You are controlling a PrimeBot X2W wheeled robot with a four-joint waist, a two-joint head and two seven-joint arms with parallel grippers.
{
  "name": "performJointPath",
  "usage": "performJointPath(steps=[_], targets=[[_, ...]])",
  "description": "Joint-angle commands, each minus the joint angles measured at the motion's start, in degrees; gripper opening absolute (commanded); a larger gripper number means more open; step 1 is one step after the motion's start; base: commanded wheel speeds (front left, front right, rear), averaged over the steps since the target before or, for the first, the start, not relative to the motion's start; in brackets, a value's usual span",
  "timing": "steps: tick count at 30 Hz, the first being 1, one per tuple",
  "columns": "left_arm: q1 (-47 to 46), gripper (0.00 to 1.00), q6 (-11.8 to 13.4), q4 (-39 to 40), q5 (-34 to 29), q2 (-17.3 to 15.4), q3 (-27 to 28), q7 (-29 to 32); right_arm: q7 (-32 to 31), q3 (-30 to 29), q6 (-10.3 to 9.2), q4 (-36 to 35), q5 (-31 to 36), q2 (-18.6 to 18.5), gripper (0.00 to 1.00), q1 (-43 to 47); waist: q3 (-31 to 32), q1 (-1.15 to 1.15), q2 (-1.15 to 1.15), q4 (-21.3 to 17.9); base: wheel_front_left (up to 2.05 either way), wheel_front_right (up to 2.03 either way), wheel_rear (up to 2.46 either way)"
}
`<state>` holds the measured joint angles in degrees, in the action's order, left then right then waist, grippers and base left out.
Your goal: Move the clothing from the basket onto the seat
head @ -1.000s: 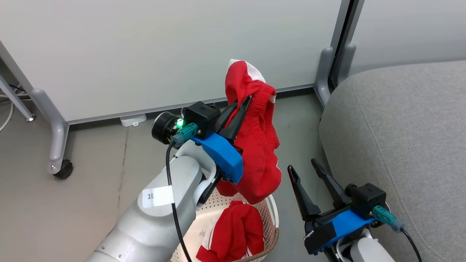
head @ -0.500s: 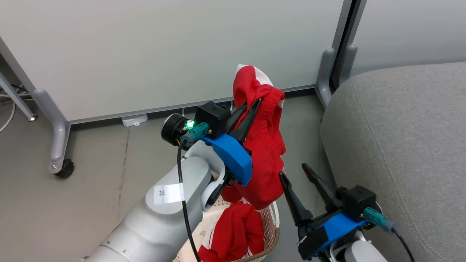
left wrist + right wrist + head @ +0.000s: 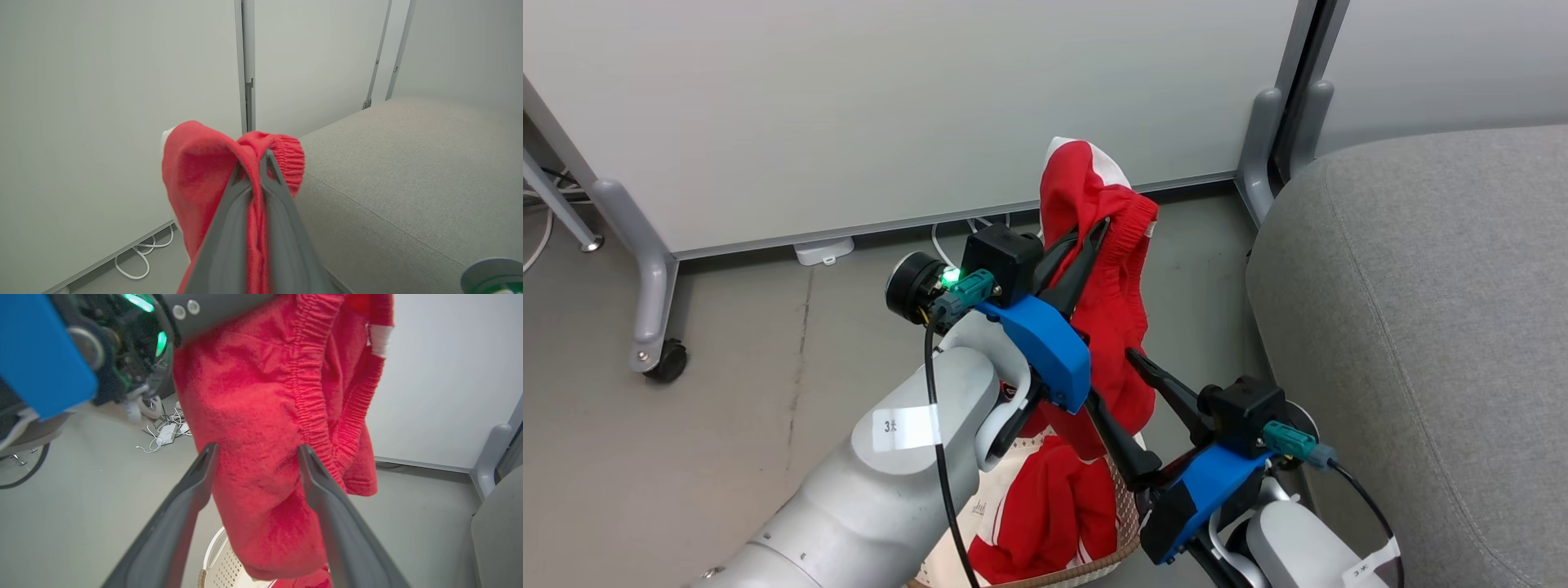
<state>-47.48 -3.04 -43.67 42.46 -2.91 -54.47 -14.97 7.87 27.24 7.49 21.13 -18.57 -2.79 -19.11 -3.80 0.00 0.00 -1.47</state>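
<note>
My left gripper (image 3: pixel 1086 237) is shut on a red garment (image 3: pixel 1115 310) with a ribbed waistband, which hangs above the basket (image 3: pixel 1125 500). In the left wrist view the fabric (image 3: pixel 196 163) is pinched between the fingers and bunches over this gripper's tips (image 3: pixel 254 163). My right gripper (image 3: pixel 1109 374) is open and points at the lower part of the hanging garment (image 3: pixel 253 396), which spans the gap in front of its tips (image 3: pixel 257 448). A second red garment (image 3: pixel 1054 514) with white stripes lies in the basket. The grey seat (image 3: pixel 1421 310) is on the right.
White partition panels stand behind on grey legs, one with a caster (image 3: pixel 670 359). A white plug block (image 3: pixel 823 249) and white cables (image 3: pixel 139 261) lie at the panel foot. Grey floor lies between the basket and the seat edge (image 3: pixel 367 220).
My right gripper has swung left and up from beside the seat to the hanging garment, staying open. The left gripper holds the garment slightly further right.
</note>
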Motion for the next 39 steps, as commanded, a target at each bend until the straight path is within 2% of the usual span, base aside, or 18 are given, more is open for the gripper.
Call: performJointPath(steps=[1, 14, 30, 31, 32, 33, 39], targets=[[-0.97, 0.0, 0.14, 0.03, 0.39, 0.03, -0.17, -0.3, 0.06, -0.03, 0.01, 0.53, -0.02, -0.18, 1.0, -1.18, -0.05, 0.0, 0.0, 0.06, 0.0, 0.0, 0.0], [-0.66, 0.0, 0.23, 1.24, 2.48, 0.01, -2.43, -0.31, 1.62, 0.7, 0.01, 10.39, 3.51, -0.17, 1.0, -8.15, 0.08, 0.0, 0.0, 1.56, 0.0, 0.0, 0.0], [-0.85, 0.0, 0.76, 3.03, 5.98, 0.02, -6.39, -0.32, 2.5, 6.9, 0.01, 20.22, -4.97, -0.17, 1.0, -14.41, 0.55, 0.0, 0.0, 2.84, 0.0, 0.0, 0.0], [-0.89, 0.0, 0.79, 3.01, 6.15, 0.02, -6.5, -0.32, 2.47, 7.37, 0.01, 20.62, -5.58, -0.17, 0.62, -14.63, 0.59, 0.0, 0.0, 2.78, 0.0, 0.0, 0.0], [-0.92, 0.0, 0.78, 2.98, 6.33, 0.02, -6.58, -0.32, 2.63, 7.75, 0.01, 21.01, -6.14, -0.17, 0.08, -14.95, 0.64, 0.0, 0.0, 2.72, 0.0, 0.0, 0.0], [-0.94, 0.0, 0.86, 3.01, 6.45, 0.02, -6.68, -0.32, 2.78, 8.25, 0.01, 21.38, -6.65, -0.17, 0.0, -15.25, 0.68, 0.0, 0.0, 2.64, 0.0, 0.0, 0.0], [-1.05, 0.0, 0.93, 2.57, 6.85, 0.02, -7.03, -0.32, 3.92, 10.07, 0.01, 23.31, -8.45, -0.17, 0.0, -16.04, 0.95, 0.0, 0.0, 2.25, 0.0, 0.0, 0.0]])
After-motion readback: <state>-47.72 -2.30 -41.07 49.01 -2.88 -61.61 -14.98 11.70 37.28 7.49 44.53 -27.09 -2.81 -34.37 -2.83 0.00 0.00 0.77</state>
